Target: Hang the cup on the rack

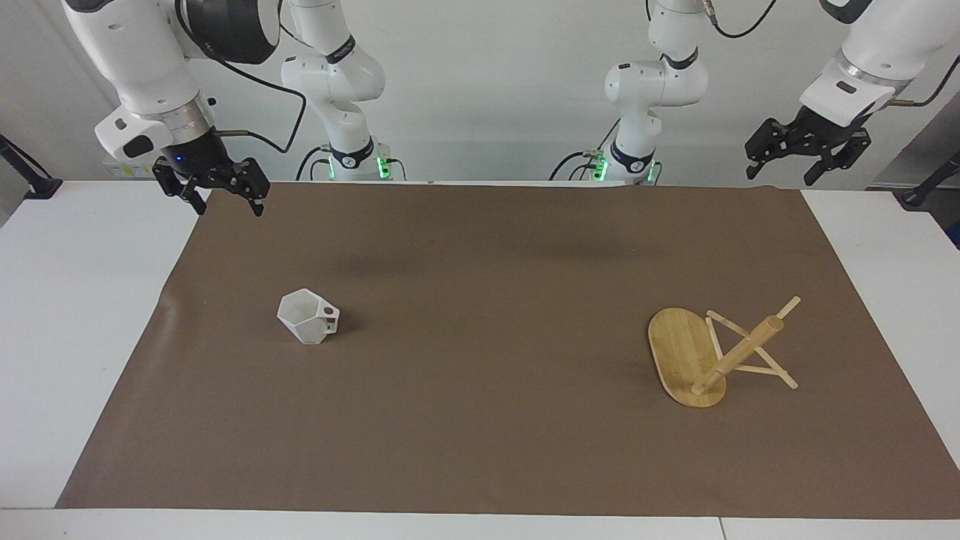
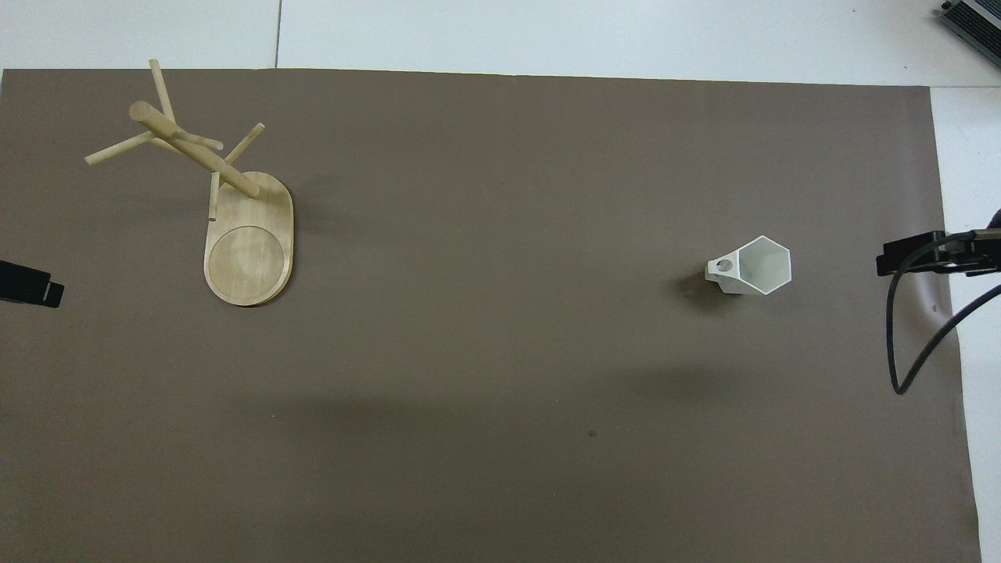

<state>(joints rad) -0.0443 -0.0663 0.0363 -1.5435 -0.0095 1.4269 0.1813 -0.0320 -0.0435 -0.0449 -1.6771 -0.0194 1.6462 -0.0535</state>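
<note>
The cup (image 1: 307, 316) stands upright on the brown mat (image 1: 480, 420) toward the right arm's end of the table (image 1: 75, 337), its handle turned toward the rack (image 1: 716, 352), which stands well apart at the left arm's end. The right gripper (image 1: 223, 196) hangs over the mat's edge nearest the robots, fingers spread and empty. The left gripper (image 1: 784, 166) hangs above its own end of the table, fingers likewise apart and empty.

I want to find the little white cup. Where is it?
The cup stands on the brown mat toward the right arm's end of the table, well apart from the wooden rack at the left arm's end.
</note>
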